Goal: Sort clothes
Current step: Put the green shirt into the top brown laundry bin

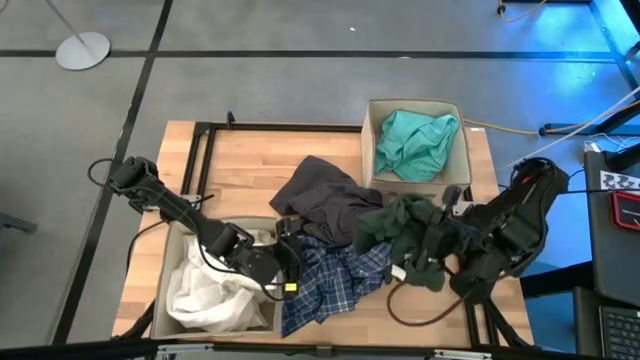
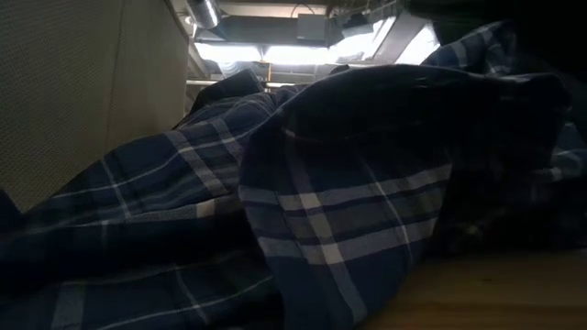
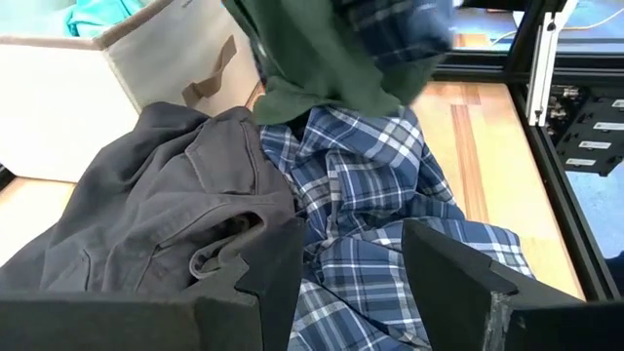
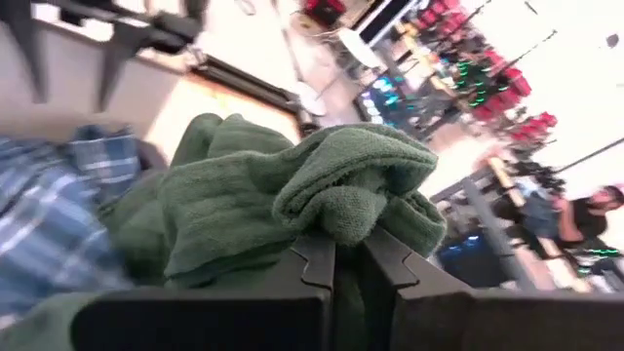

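The bench [image 1: 250, 165] carries two beige bins and a heap of clothes between them. The far bin [image 1: 372, 140] on the right side holds the teal garment [image 1: 415, 142]; the near bin [image 1: 165, 300] on the left holds the white garments [image 1: 210, 292]. In the middle, the dark grey garment [image 1: 318, 200] lies toward the far side, and the plaid shirt [image 1: 330, 280] spreads toward the near edge, partly under the others.

The dark green garment [image 1: 395, 225] is bunched at the right end of the heap, and the right end effector [image 4: 348, 255] has its fingers pressed together on a fold of it. In the left wrist view the green cloth hangs raised above the plaid shirt, so it looks lifted clear of most of the pile. The far bin lies just beyond it, away from the near edge, so the right arm is by far the nearer one for carrying it there, if that is where it belongs.

The left end effector [image 3: 351, 268] sits at the inner edge of the near bin, fingers partly open and empty, pointing across the plaid shirt, which lies straight ahead of it with the grey garment beside it.
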Available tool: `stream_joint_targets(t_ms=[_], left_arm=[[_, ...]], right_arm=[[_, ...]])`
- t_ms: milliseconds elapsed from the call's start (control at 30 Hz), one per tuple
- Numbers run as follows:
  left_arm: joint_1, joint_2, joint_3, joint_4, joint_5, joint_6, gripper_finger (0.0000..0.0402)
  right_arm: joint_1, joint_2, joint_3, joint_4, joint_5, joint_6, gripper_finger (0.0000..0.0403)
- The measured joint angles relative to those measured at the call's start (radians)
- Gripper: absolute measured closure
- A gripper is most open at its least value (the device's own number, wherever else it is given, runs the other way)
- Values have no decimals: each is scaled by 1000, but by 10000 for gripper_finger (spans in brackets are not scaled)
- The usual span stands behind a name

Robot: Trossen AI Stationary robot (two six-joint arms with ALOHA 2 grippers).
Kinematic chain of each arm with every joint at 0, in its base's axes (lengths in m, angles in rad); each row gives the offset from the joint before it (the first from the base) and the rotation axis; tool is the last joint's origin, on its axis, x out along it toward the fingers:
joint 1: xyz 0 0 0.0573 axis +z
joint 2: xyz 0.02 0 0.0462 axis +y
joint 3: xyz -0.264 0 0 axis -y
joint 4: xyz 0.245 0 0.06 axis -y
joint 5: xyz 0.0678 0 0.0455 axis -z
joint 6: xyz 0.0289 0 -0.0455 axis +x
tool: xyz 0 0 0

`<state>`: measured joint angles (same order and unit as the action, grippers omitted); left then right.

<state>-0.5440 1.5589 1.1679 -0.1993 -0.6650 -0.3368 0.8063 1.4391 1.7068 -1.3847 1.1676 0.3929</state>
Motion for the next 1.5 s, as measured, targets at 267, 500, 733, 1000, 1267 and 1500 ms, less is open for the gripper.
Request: stream_joint_targets(t_ms=[267, 500, 733, 1000, 1267, 1500], left_arm=[[-24, 0, 0, -1, 0, 2, 235], [-31, 0, 0, -2, 0, 3, 235], [-32, 0, 0, -1, 0, 3, 235], [-30, 0, 0, 0, 0, 3, 235], [-30, 0, 0, 0, 0, 3, 235], [-30, 0, 0, 0, 0, 3, 235]], right_arm=[[-105, 0, 155, -33, 114, -178, 383], [-230, 0, 305, -32, 140, -380, 387], [-379, 0, 471, -9, 237, -544, 388], [-548, 0, 630, 306, 248, -922, 387], [-692, 4, 648, 801, 22, -1322, 387], [-847, 13, 646, 858, -122, -1362, 387]])
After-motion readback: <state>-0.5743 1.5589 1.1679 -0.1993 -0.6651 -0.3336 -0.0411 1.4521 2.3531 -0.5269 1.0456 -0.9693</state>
